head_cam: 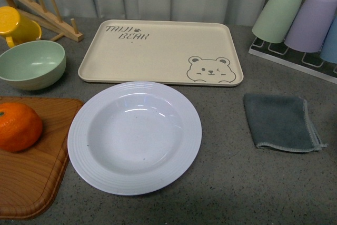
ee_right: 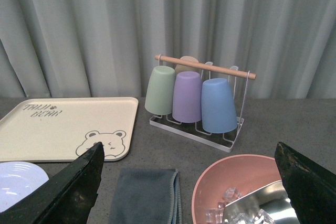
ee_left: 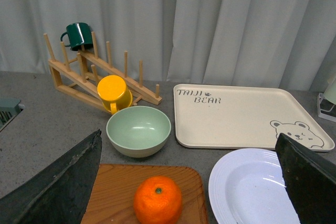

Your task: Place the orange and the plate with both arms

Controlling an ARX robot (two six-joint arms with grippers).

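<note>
The orange (head_cam: 19, 126) (ee_left: 158, 200) rests on a wooden cutting board (head_cam: 37, 177) at the table's left front. To its right the large white ridged plate (head_cam: 135, 136) (ee_left: 252, 192) lies flat on the grey table, in front of the beige bear tray (head_cam: 158, 51); a sliver of the plate (ee_right: 18, 182) shows in the right wrist view. My left gripper (ee_left: 191, 192) is open and level, short of the orange and the plate, holding nothing. My right gripper (ee_right: 189, 190) is open and level, short of a grey cloth and a pink bowl. Neither arm shows in the front view.
A pale green bowl (head_cam: 31, 64), a yellow cup (head_cam: 16, 25) and a wooden rack (ee_left: 94, 72) with a dark green mug (ee_left: 79, 35) stand back left. A grey cloth (head_cam: 281, 122) lies right. Cups hang on a wire rack (ee_right: 197, 95). A pink bowl (ee_right: 236, 182) holds ice and a metal bowl.
</note>
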